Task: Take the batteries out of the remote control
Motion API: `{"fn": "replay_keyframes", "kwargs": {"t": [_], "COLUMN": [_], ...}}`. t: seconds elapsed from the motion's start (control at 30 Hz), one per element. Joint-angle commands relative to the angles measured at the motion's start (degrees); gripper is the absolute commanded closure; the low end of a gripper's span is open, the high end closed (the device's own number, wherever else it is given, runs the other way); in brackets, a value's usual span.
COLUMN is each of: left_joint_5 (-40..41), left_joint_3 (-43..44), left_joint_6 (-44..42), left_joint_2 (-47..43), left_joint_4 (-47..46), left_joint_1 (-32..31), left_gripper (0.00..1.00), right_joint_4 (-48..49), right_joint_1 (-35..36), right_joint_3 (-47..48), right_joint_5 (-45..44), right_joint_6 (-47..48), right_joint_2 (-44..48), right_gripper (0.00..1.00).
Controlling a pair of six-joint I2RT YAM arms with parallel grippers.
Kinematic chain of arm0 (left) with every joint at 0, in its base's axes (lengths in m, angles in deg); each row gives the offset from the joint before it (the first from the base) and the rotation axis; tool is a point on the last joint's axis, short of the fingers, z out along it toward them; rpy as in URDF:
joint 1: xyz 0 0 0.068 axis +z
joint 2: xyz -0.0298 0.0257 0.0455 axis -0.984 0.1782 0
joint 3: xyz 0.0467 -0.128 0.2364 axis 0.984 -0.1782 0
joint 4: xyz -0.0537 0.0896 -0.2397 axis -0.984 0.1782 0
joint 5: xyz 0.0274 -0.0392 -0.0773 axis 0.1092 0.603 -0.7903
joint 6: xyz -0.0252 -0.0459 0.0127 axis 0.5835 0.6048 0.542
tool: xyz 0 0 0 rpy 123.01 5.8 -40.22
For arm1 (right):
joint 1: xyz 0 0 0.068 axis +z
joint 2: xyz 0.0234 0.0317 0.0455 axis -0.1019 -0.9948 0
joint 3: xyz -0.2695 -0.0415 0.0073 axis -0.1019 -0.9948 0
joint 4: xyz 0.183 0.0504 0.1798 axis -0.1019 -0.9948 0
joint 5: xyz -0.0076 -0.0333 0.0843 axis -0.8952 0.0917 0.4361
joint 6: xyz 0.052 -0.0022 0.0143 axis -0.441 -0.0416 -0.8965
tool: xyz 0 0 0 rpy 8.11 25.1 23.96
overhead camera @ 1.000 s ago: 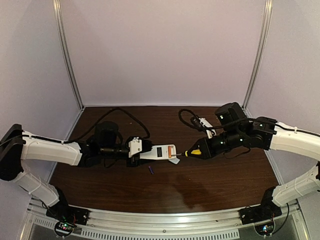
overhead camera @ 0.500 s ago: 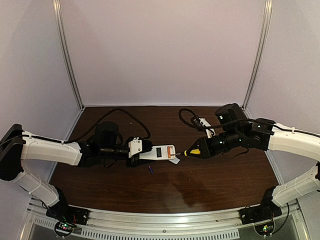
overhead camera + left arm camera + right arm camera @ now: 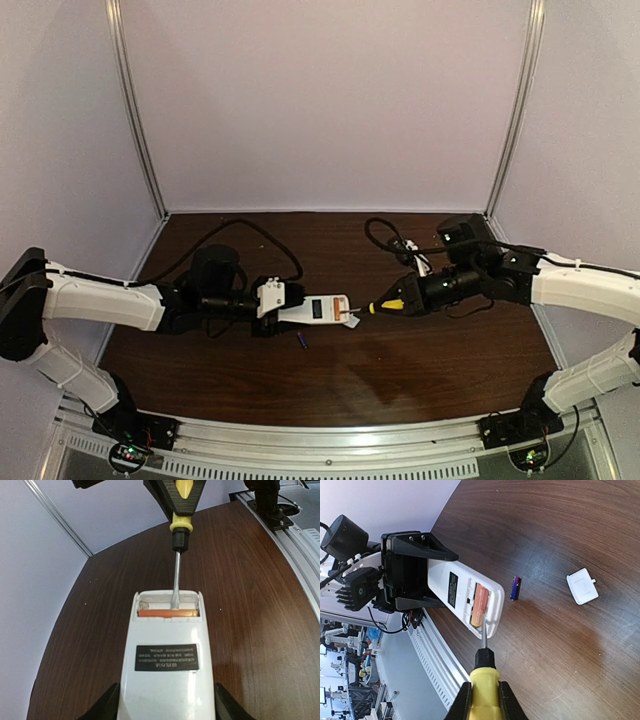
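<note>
- Two arms meet over the middle of the table (image 3: 400,380).
- On the left, the left gripper (image 3: 280,308) has its fingers clamped on the sides of the remote (image 3: 165,640). The open end of the remote points at the right arm.
- The slot at that end has no cover on it. One orange battery (image 3: 167,613) lies across the slot. The space next to it looks bare.
- One blue battery (image 3: 516,588) lies on the table near the open end of the remote. That one is out.
- The lid (image 3: 582,586) lies on the table a bit past the blue battery, not touching it.
- The screwdriver (image 3: 176,580) pokes its thin metal tip into the slot, right at the orange battery.
- On the right, the right gripper (image 3: 405,298) has its fingers shut tight on the yellow handle of the screwdriver.
- I think the step now is to pry out the last battery, so the job looks about half done.
- Next, the tip needs to get under one end of the orange battery and lift it gently. The left gripper must hold the remote steady, or the tip may slip.
</note>
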Motion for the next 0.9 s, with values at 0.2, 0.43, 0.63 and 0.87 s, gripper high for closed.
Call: {"fn": "replay_keyframes", "kwargs": {"t": [0.2, 0.43, 0.63, 0.87], "left_joint_5": [-4.00, -4.40, -6.45, -10.25], "left_joint_3": [1.86, 2.19, 2.80, 3.35], "left_joint_6": [1.06, 0.99, 0.97, 0.89], "left_joint_2": [0.64, 0.75, 1.24, 1.82], "left_joint_4": [-3.55, -2.98, -1.80, -0.90], "left_joint_1": [-0.67, -0.67, -0.67, -0.67], "left_gripper": [1.00, 1.00, 1.00, 1.00], "right_joint_4": [4.06, 0.53, 1.58, -2.44], "right_joint_1": [-4.11, -4.15, -3.65, -2.25], "right_joint_3": [-1.67, 0.26, 0.72, 3.27], "right_joint_5": [3.40, 0.34, -0.94, -3.39], "right_joint_6": [-5.80, -0.74, 2.54, 6.94], "right_joint_2": [-2.27, -3.96, -3.50, -5.31], "right_gripper": [1.00, 1.00, 1.00, 1.00]}}
